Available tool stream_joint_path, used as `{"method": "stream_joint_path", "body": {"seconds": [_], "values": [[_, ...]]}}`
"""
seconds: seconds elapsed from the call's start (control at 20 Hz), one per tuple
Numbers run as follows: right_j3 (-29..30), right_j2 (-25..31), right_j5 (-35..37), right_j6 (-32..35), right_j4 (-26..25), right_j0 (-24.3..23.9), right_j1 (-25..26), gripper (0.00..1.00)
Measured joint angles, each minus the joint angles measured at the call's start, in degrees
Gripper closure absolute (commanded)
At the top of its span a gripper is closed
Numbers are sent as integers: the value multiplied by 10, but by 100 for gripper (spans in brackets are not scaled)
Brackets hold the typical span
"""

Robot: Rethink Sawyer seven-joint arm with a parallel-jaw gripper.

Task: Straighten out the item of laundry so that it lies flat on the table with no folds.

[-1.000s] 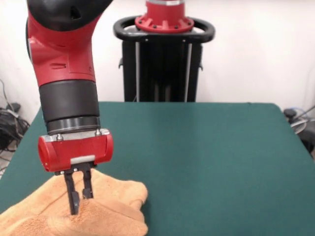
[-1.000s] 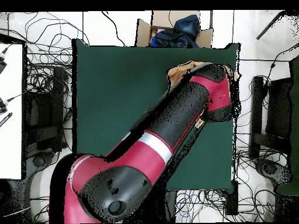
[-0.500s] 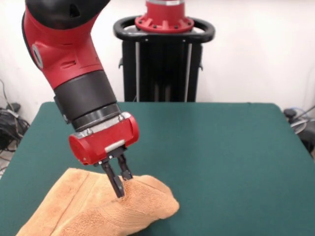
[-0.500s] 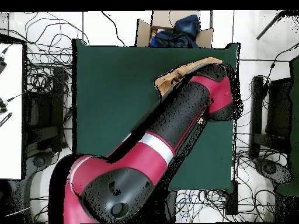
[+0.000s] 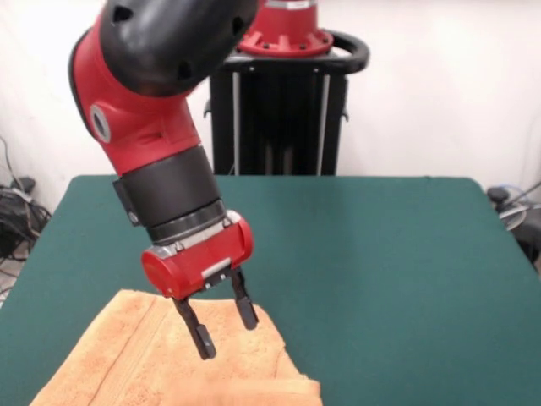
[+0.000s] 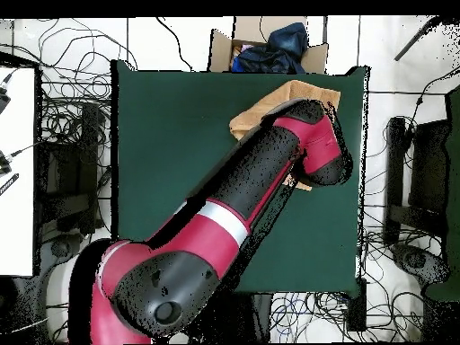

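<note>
- Lying at the table's (image 5: 380,254) 7 o'clock corner in the front view is one towel (image 5: 127,359), peach-tan, running off the bottom edge of the picture.
- One table, dark green; most of its top is bare.
- One arm (image 5: 161,144), red and black, comes down tilted from 12 o'clock and ends in one gripper (image 5: 224,328) over the towel's upper part.
- The gripper's two black fingers (image 5: 201,337) stand spread wide with nothing between them; their tips hang just above the cloth, and I cannot tell whether either one touches it.
- The towel's right edge, at 5 o'clock from the gripper, looks rolled or doubled; a stitched band runs lengthwise along its left part.
- Behind the table stands one black pedestal (image 5: 279,118) against a white wall.
- In the overhead view the towel (image 6: 287,97) sits near the table's (image 6: 171,144) 1 o'clock corner, and the arm (image 6: 243,193) covers much of it and hides the gripper entirely.
- Only the overhead view shows one cardboard box (image 6: 269,45) with dark cloth in it past the table's 12 o'clock edge, and many cables (image 6: 72,117) on the floor all round.
</note>
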Motion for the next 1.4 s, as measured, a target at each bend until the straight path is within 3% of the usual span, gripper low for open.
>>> {"method": "stream_joint_path", "body": {"seconds": [0.5,0.75,0.95,1.4], "values": [[0,-13,12,0,-19,16,16,0],[-1,-83,25,5,-101,40,63,0],[0,-114,29,6,-137,52,92,0],[24,-137,31,6,-156,73,143,0]]}}
